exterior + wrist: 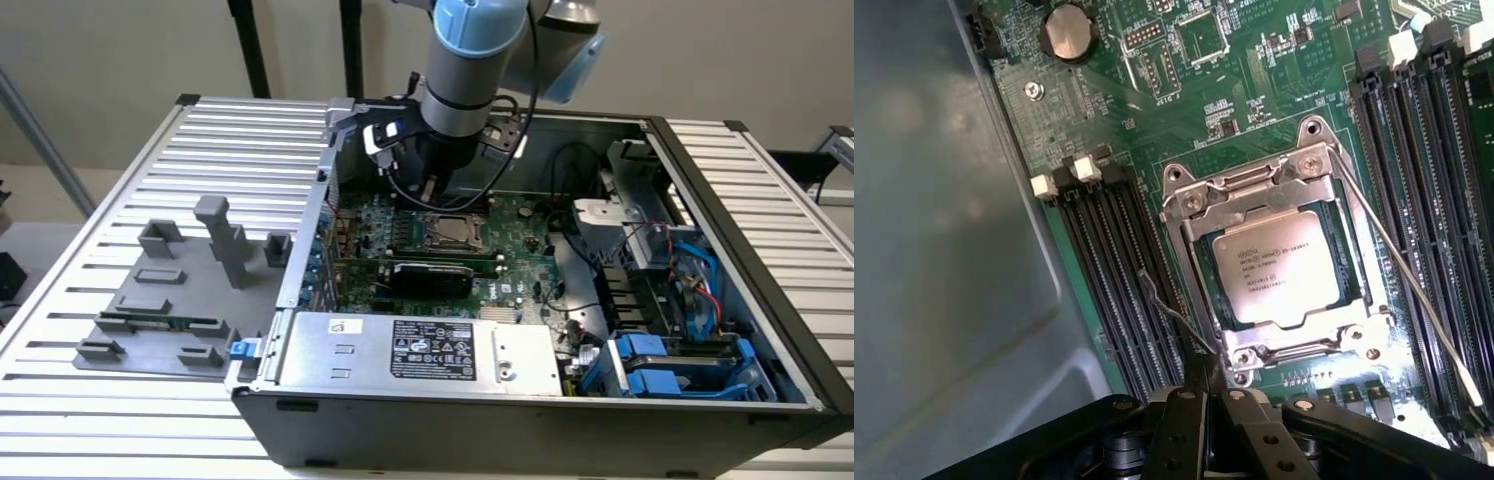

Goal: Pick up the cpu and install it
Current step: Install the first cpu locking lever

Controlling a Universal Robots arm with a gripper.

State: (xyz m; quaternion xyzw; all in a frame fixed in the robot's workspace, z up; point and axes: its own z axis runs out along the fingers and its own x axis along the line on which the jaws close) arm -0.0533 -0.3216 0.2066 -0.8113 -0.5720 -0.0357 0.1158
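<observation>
The cpu (1276, 267), a flat square chip with a silvery top and printed text, lies inside the metal socket frame (1184, 190) on the green motherboard. In the exterior view the cpu (445, 232) sits in the middle of the board inside the open computer case. My gripper (1206, 378) is shut with nothing between its fingers. Its tips hang just off one edge of the socket frame, beside a thin wire lever (1172, 318). From the exterior view, my gripper (435, 196) reaches down into the case just behind the socket.
Black memory slots (1119, 270) flank the socket on both sides. The grey case wall (944, 250) stands close by. A power supply (414, 350) lies along the case front, with blue drive bays (667, 365) at the exterior view's right. At its left, a grey fixture (167, 300) holds a green memory stick (158, 322).
</observation>
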